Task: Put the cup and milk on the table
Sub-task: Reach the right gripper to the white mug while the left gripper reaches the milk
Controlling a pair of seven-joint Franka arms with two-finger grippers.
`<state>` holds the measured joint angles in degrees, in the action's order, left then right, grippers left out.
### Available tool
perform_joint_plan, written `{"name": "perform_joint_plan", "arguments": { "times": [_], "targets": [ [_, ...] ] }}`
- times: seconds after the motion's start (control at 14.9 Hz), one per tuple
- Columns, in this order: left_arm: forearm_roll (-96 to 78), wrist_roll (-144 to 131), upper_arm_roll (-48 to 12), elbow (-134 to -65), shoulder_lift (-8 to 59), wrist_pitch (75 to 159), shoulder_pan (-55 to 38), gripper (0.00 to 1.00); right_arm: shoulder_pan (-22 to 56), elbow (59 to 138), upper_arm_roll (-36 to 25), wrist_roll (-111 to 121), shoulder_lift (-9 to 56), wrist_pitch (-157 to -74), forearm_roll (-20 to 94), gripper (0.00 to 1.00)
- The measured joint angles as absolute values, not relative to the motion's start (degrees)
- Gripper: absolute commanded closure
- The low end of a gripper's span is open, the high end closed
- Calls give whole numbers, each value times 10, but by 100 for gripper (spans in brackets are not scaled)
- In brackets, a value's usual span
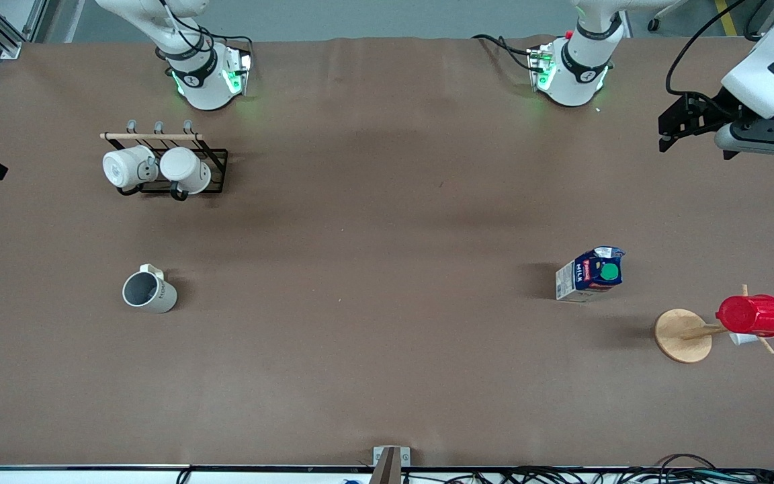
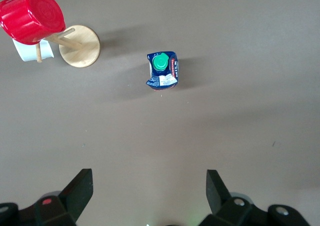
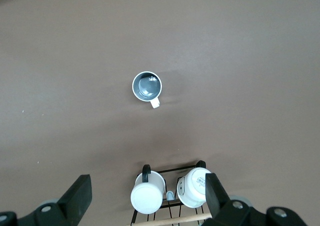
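The off-white cup (image 1: pixel 150 291) with a grey interior stands upright on the brown table (image 1: pixel 387 235) toward the right arm's end; it also shows in the right wrist view (image 3: pixel 147 85). The blue and white milk (image 1: pixel 590 273) with a green cap stands upright toward the left arm's end, and also shows in the left wrist view (image 2: pixel 162 70). My left gripper (image 1: pixel 670 131) hangs high over the table toward its own end, open and empty (image 2: pixel 149 174). My right gripper (image 3: pixel 147 178) is open and empty, high over the mug rack.
A black rack (image 1: pixel 216 156) holding two white mugs stands farther from the front camera than the cup. A wooden stand (image 1: pixel 682 335) carrying a red cup (image 1: pixel 753 314) stands beside the milk, nearer to the front camera.
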<state>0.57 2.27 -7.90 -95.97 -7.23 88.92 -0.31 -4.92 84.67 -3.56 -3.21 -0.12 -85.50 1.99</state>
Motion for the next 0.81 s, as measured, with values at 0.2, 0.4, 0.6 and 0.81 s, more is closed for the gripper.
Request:
{"name": "perform_joint_plan", "arguments": {
  "times": [0.2,0.4,0.6,0.81],
  "targets": [
    [6,23,-78,-959,-72,886,6,0,-48,847,-35,-32,-1,-867,20,0],
    [6,23,-77,-953,-60,886,14,0,-49,847,-36,-32,-1,-868,20,0],
    [6,14,-77,-944,-12,915,14,0,-49,848,-36,-32,0,-868,20,0],
    [6,-30,-79,-949,43,969,14,0,-44,877,-34,-31,13,-902,22,0]
  ]
}}
